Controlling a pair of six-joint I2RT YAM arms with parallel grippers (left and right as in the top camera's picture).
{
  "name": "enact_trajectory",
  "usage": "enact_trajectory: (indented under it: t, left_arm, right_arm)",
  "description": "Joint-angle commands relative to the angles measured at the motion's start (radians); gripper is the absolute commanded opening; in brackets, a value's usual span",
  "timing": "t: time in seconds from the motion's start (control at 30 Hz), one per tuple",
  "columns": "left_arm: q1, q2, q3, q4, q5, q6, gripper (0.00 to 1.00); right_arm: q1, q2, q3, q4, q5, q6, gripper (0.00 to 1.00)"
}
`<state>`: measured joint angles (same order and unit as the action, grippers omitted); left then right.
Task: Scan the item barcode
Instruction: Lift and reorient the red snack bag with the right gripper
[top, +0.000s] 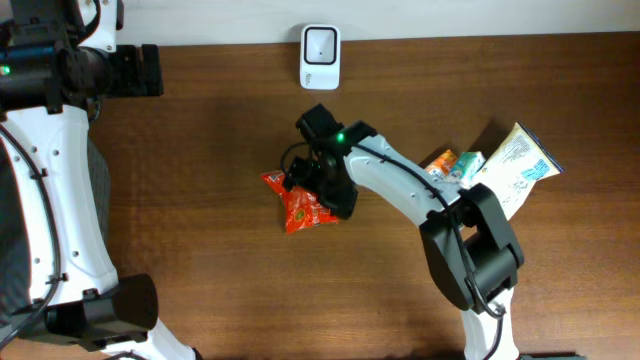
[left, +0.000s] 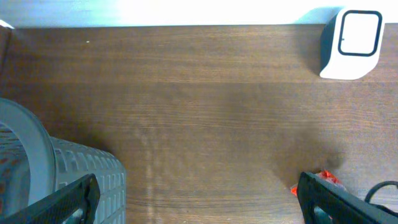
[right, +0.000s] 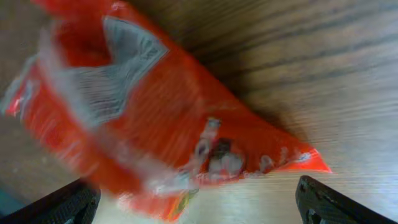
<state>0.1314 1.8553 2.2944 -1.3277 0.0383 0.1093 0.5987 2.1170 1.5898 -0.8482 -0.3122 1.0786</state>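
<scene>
Orange packet (right: 186, 124), print blurred, possibly unreadable, right tool (right: 196, 208) spread wide

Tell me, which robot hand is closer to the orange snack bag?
Right. The right gripper hovers just above the orange snack bag; the left gripper sits far off to its left.

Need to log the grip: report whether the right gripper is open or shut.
Open. The right gripper has its fingertips wide apart at the wrist view's corners; the orange packet lies on the table between them.
</scene>
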Motion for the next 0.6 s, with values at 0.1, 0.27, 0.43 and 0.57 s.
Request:
enact_trajectory:
  t: [0.1, 0.27, 0.43, 0.57]
  left_arm:
    - [0.007, 0.002, -0.002, 0.002, 0.007, 0.013, 0.99]
    - [0.007, 0.002, -0.002, 0.002, 0.007, 0.013, 0.99]
    - [0.007, 0.002, -0.002, 0.002, 0.007, 0.013, 0.99]
    - [0.007, 0.002, -0.002, 0.002, 0.007, 0.013, 0.99]
  right_arm:
    - [0.022, 0.016, -0.156, 0.161, 0.082, 0.116, 0.74]
    - [-0.007, 0.016, -0.127, 0.257, 0.042, -0.299, 0.57]
    - [-0.055, 0.016, -0.055, 0.155, 0.031, -0.644, 0.54]
    - [-0.098, 0.016, 0.001, 0.077, 0.031, -0.855, 0.56]
